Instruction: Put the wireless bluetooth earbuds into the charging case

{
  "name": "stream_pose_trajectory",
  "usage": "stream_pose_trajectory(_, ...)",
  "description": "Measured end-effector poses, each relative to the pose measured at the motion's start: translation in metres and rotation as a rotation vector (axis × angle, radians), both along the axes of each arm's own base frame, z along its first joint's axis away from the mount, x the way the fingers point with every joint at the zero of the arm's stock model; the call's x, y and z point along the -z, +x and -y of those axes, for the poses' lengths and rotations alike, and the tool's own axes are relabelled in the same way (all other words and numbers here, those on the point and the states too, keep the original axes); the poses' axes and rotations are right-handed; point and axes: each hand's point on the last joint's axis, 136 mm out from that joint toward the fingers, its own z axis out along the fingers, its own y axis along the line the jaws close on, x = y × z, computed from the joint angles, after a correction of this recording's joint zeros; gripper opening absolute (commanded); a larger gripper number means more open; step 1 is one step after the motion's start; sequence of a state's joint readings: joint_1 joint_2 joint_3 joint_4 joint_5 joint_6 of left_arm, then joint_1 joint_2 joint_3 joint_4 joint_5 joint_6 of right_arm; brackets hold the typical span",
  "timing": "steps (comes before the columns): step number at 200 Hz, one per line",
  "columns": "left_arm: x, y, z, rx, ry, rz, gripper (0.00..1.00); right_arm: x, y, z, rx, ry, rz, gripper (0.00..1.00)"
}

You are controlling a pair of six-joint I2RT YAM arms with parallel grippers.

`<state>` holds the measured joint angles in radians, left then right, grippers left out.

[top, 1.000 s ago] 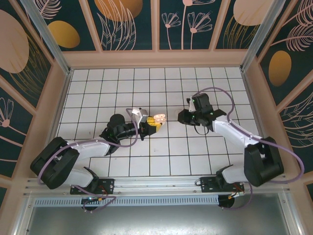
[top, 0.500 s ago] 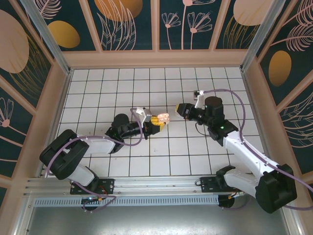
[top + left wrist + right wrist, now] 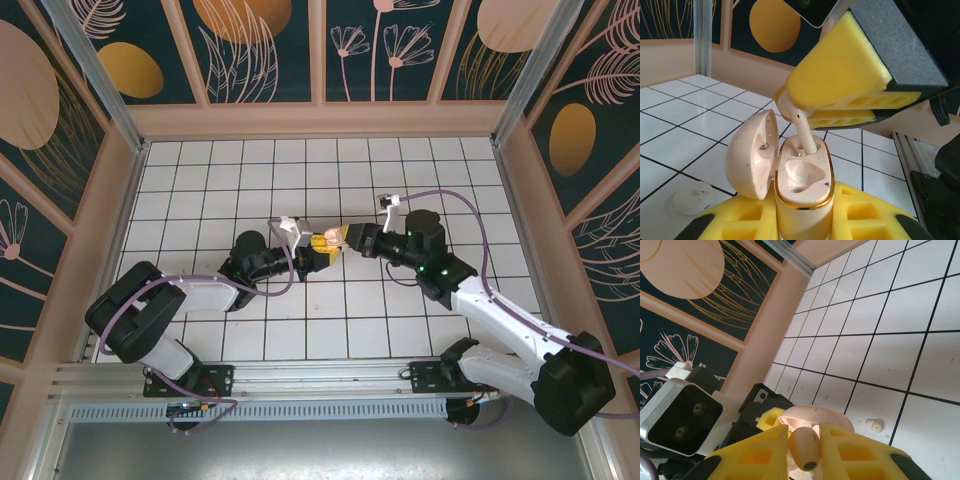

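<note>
- Left gripper [image 3: 318,254]: jaws clamped on the charging case [image 3: 801,182]. It is held off the desk [image 3: 685,135] at mid-workspace, lid [image 3: 751,152] swung open and sockets presented to the other arm for loading.
- Right gripper [image 3: 351,238]: jaws pinched on an earbud [image 3: 801,131], stem leading, its tip entering the far socket.
- Near socket looks empty.

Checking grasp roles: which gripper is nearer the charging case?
Left. The left gripper is shut on the charging case; the right gripper, just off its open top, holds an earbud stem-first in it.
</note>
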<state>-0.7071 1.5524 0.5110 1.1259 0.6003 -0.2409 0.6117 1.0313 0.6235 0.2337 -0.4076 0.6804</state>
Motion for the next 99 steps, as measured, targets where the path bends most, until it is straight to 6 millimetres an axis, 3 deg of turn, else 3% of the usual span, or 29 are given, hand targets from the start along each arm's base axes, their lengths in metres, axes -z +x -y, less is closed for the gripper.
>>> stream_pose_trajectory(99, 0.0001, 0.0002, 0.0002, -0.003, 0.0, -0.001, 0.2, 0.0007, -0.0034, 0.002, 0.017, 0.008, 0.013, 0.21)
